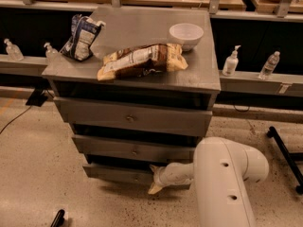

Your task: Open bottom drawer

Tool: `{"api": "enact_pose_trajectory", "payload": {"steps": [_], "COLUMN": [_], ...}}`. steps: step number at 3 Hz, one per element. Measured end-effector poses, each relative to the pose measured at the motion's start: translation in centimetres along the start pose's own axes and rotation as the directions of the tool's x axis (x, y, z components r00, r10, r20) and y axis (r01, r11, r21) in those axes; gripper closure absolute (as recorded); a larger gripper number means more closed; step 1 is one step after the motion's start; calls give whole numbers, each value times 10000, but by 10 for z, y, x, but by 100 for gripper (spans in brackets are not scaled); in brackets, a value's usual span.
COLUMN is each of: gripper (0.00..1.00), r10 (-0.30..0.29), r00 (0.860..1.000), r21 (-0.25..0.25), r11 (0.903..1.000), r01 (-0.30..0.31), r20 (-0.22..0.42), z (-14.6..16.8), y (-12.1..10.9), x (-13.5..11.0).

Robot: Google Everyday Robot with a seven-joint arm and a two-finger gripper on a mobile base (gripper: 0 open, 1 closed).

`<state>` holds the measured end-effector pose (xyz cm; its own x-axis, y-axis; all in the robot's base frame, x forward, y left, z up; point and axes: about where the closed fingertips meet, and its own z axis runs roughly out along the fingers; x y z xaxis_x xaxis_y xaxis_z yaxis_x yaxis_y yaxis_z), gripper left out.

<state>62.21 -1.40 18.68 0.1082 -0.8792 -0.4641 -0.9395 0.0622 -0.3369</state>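
The grey chest stands in the middle of the camera view with three drawers. Lowest of them is the bottom drawer, a low wide front whose right part is covered by my arm. My gripper sits just right of the middle of that front, where the knob shows just left of it. One cream fingertip points down and left and another shows just above, so the gripper is open. The middle drawer and top drawer each show a small round knob.
On the chest top lie a white bowl, a tan snack bag and a blue-and-white bag. My white arm housing fills the lower right. Bottles line a ledge behind. A black stand leg lies on the floor at right.
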Motion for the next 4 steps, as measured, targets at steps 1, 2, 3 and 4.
{"api": "enact_pose_trajectory", "payload": {"steps": [1,2,3,4], "gripper": [22,23,23,25], "r10": [128,319,540,565], "r00": [9997,9981,9968,9966], "r21": [-243,-555,-719,-905], "r11": [9996,9980,9962,9946], "r01": [-123,-290,-497,-509], "r20": [192,522,593,601], "z": [6,4,-3,-6], "y": [2,11,21,29], "x": [5,5,8,8]}}
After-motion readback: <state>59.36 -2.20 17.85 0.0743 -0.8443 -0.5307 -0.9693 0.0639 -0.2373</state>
